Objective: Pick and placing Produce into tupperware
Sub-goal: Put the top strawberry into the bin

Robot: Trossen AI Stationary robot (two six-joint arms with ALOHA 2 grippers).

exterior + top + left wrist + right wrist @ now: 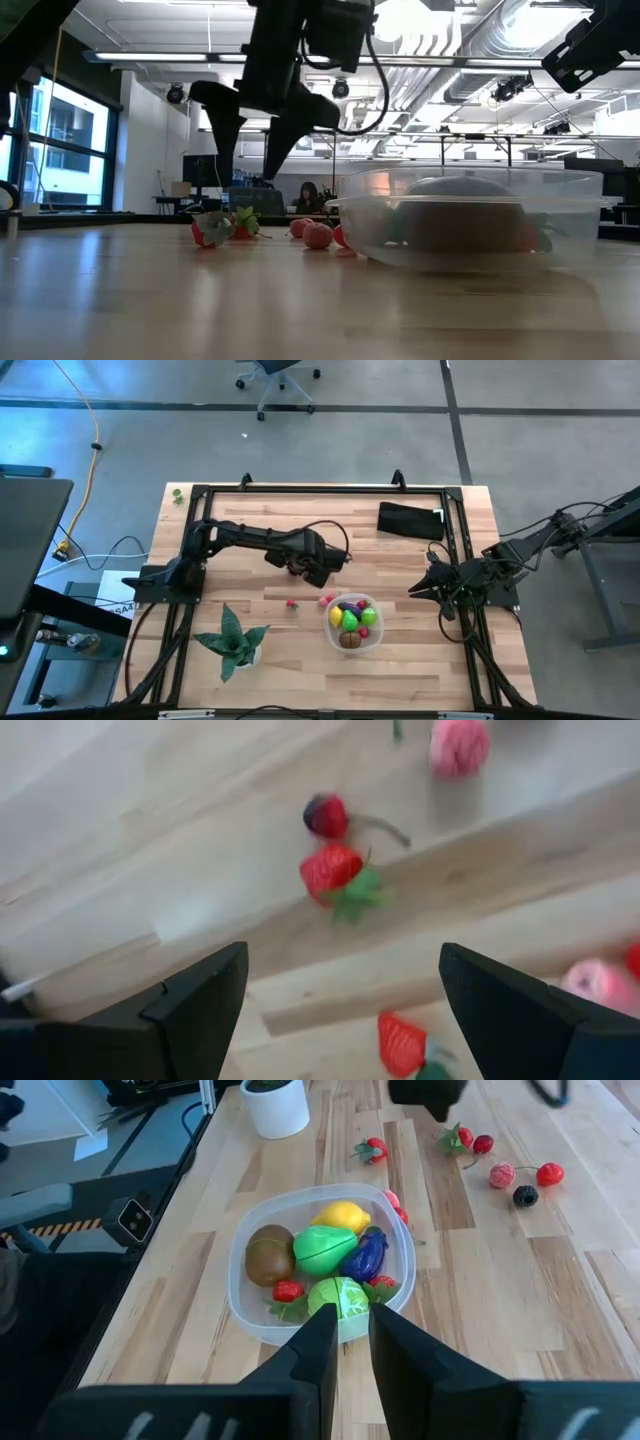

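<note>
Below your spread, empty left gripper (340,995) lie loose strawberries (335,872); the tupperware (252,1300) beyond it already holds most produce (325,1248). You've several small berries left. Right gripper (345,1335) waits, clenched.

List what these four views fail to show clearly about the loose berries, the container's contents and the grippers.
- High view: the loose berries beside the tupperware are too small to count or identify.
- Low view: the tupperware's cloudy wall blurs its contents into vague shapes.
- Left wrist view: motion blur smears the strawberry; the fingers are cut off by the bottom edge.
- Right wrist view: the right gripper hides the container's near rim.
</note>
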